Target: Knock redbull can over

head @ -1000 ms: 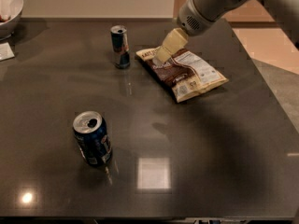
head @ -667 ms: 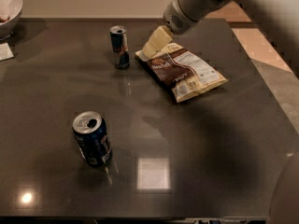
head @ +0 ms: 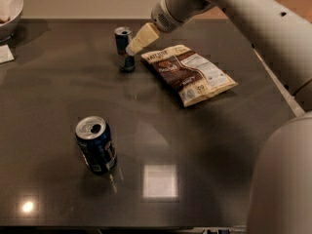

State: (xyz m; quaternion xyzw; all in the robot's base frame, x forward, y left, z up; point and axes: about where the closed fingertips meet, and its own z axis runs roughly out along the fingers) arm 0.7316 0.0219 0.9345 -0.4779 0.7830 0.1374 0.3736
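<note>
The redbull can (head: 124,48) stands upright at the back middle of the dark table (head: 58,96). It is slim, blue and silver, with a silver top. My gripper (head: 135,43) reaches in from the upper right on a pale arm. Its cream tip is right beside the can's right side, at the height of the can's upper half. I cannot tell whether it touches the can.
A snack bag (head: 187,72) lies flat just right of the redbull can. A wider dark-blue soda can (head: 96,145) stands upright at the front left. A white bowl (head: 7,9) sits at the back left corner, with a white card (head: 6,54) below it.
My gripper has moved left, from over the snack bag's back edge to right beside the redbull can. The can still stands upright in the same place.
</note>
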